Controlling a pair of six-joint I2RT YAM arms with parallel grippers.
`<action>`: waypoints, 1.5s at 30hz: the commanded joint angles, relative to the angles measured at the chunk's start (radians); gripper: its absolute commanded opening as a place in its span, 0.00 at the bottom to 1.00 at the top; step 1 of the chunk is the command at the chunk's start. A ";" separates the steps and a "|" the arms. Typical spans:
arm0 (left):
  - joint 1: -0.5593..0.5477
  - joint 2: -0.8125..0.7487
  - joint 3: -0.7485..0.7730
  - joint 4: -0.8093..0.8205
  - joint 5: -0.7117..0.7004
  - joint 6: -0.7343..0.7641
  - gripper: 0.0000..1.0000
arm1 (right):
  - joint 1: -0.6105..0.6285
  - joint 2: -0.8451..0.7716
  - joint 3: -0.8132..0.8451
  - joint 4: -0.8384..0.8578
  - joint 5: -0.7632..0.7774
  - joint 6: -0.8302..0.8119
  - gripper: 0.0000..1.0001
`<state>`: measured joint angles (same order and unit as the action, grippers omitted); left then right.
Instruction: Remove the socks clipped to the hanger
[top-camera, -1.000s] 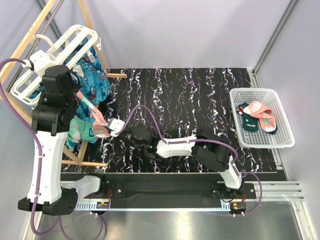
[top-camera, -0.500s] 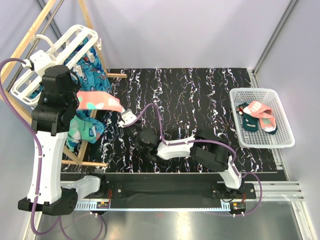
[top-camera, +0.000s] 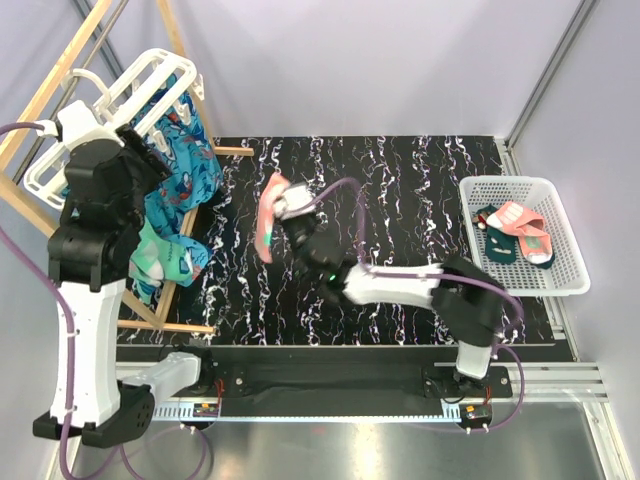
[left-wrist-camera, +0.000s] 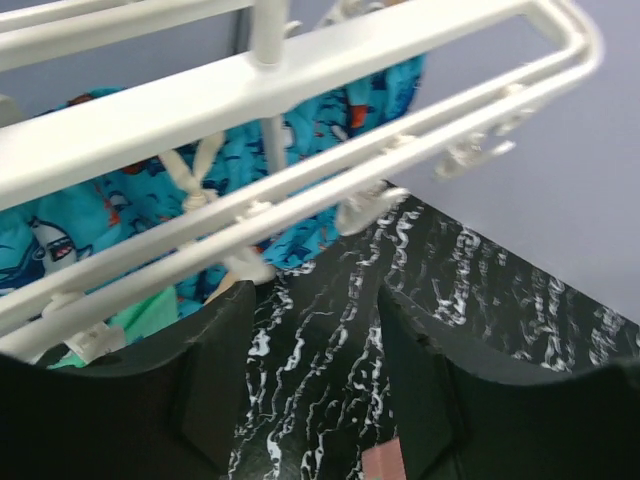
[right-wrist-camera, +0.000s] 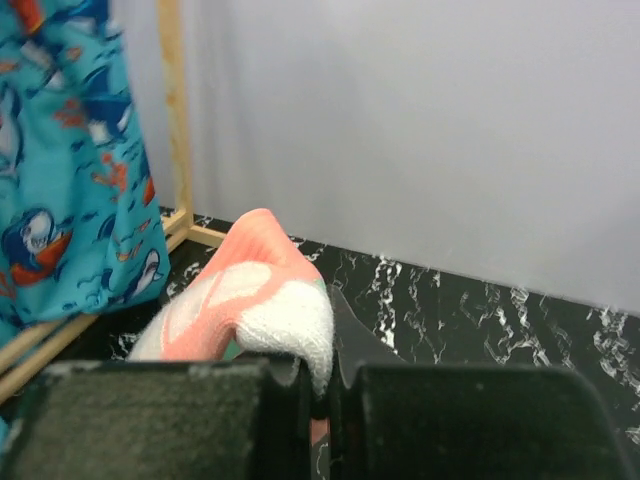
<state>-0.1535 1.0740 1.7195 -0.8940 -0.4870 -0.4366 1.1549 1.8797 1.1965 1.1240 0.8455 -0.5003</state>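
Note:
A coral-pink sock with white marks hangs over the middle of the table, and my right gripper is shut on its white cuff. In the right wrist view the jaws pinch the fabric tight. The white hanger hangs at the back left on the wooden frame. Blue patterned socks and a mint-green sock dangle from it. My left gripper is open just under the hanger bars, with only tabletop between its fingers. White clips hang beside it.
A white mesh basket at the right edge of the table holds coral and dark teal socks. The wooden pole frame stands along the left side. Purple cables loop round both arms.
My right gripper has pulled the coral-pink sock off the hanger and carried it right, over the table's middle. My left gripper has opened and its arm has shifted slightly by the hanger.

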 joint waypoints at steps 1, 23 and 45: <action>-0.001 -0.040 0.061 -0.002 0.221 0.027 0.61 | -0.107 -0.217 0.011 -0.354 -0.002 0.326 0.00; -0.012 -0.318 -0.385 0.283 1.062 0.049 0.99 | -1.216 -0.415 0.370 -1.843 -0.393 0.684 0.00; -0.014 -0.332 -0.341 0.348 1.030 -0.013 0.99 | -1.554 -0.195 -0.049 -1.642 -0.330 0.994 0.00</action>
<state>-0.1646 0.7368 1.3041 -0.5751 0.5667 -0.4564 -0.4019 1.7828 1.1625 -0.5583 0.4721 0.4232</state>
